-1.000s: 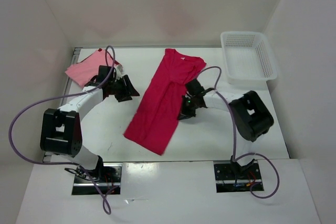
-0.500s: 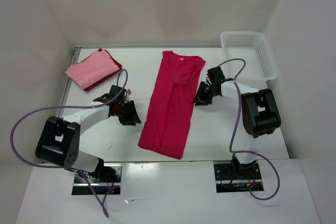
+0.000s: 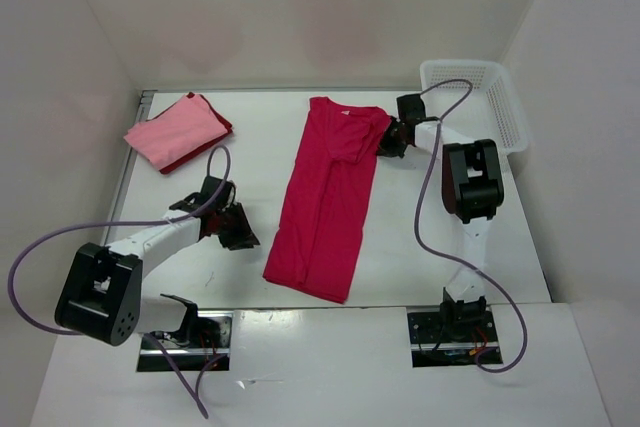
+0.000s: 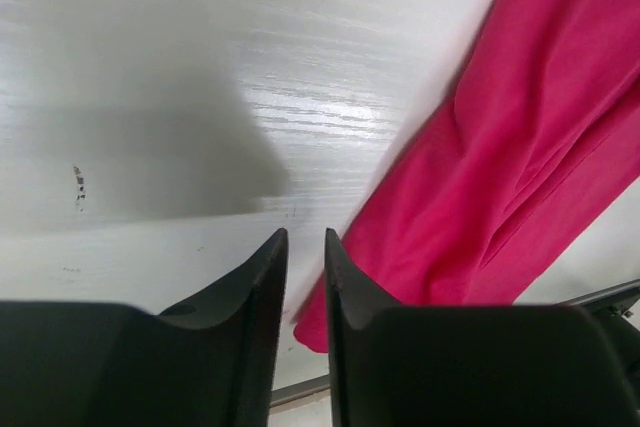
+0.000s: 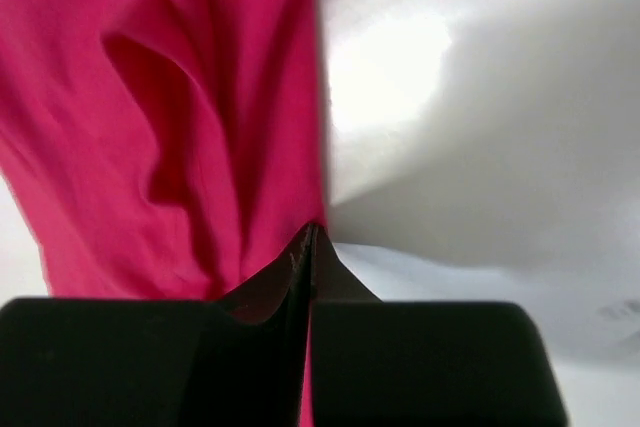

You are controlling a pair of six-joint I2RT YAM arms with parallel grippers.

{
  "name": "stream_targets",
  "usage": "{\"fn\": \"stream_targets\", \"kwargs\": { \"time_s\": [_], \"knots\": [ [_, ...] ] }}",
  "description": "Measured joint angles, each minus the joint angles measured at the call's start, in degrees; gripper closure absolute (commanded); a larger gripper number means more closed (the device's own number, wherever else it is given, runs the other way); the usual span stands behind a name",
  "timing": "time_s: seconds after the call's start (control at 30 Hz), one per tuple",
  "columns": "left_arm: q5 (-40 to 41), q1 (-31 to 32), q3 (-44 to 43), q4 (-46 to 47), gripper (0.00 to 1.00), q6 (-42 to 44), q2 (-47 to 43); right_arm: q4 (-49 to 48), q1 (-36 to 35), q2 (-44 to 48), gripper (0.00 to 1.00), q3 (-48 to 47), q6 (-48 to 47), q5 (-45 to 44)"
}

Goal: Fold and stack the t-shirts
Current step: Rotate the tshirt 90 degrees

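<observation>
Three t-shirts are pictured on a white table (image 3: 430,247) worked by two robot arms (image 3: 150,237). The crimson-magenta t-shirt (image 3: 325,197) is laid out as a long, narrow strip down the middle of the table. Its neckline is turned toward the far side and its hem toward the near edge, and a lengthwise fold line is visible along the body. At the far left corner, the light pink t-shirt (image 3: 172,130) is seen folded and stacked on the dark red t-shirt (image 3: 224,127), of which only a thin border is shown beneath. A white mesh basket (image 3: 470,72) is set at the far right corner, well apart from the shirts.

The right gripper (image 3: 385,142) is stretched across the table to the strip's upper right edge, by the sleeve. In the right wrist view its fingers (image 5: 345,282) are pressed together, with the edge of the crimson cloth lying flat beneath them.

The left gripper (image 3: 240,235) is held low over bare table near the strip's near left corner, apart from the cloth. In the left wrist view its fingers (image 4: 262,277) are parted by only a narrow slit, nothing is caught between them, and the hem corner is seen just past their tips. Purple cables (image 3: 20,267) are looped from both arms.
</observation>
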State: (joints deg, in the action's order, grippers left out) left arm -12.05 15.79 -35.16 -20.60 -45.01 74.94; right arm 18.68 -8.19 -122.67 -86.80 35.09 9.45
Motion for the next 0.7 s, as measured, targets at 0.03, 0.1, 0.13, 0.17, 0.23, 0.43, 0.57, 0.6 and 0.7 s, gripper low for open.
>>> {"fn": "stream_targets", "kwargs": {
  "time_s": [0.03,0.1,0.13,0.17,0.23,0.43,0.57,0.6,0.7],
  "knots": [
    [-0.02,0.0,0.2,-0.13,0.67,-0.31,-0.04,0.15,0.0,-1.88,0.98,-2.32,0.17,-0.55],
    [-0.17,0.0,0.24,0.04,0.59,-0.42,-0.09,1.05,-0.09,-4.74,0.97,-6.62,0.39,-0.61],
    [-0.31,0.0,0.26,0.13,0.57,-0.42,-0.09,1.53,-0.2,-6.32,0.97,-9.16,0.42,-0.52],
    [-0.61,0.0,0.33,0.31,0.55,-0.44,-0.09,2.56,-0.33,-8.41,0.97,-12.52,0.39,-0.28],
    [-1.25,0.15,0.46,0.55,0.53,-0.42,0.17,3.87,-0.66,-12.61,0.96,-19.41,0.17,0.85],
    [-3.19,3.54,0.7,1.42,0.51,-0.48,3.21,12.41,-3.69,-24.26,0.81,-41.77,-2.36,1.79],
    [-6.4,5.11,0.59,3.04,0.45,-0.2,4.46,15.43,-6.38,-22.38,0.58,-41.13,-3.8,0.87],
    [-7.28,5.29,0.55,3.34,0.45,-0.15,4.7,14.64,-6.97,-19.71,0.56,-37.18,-4.13,0.66],
    [-9.22,5.77,0.39,4.31,0.42,0.09,5.44,13.73,-7.63,-9.4,0.54,-22.75,-4.28,0.22]
  ]
}}
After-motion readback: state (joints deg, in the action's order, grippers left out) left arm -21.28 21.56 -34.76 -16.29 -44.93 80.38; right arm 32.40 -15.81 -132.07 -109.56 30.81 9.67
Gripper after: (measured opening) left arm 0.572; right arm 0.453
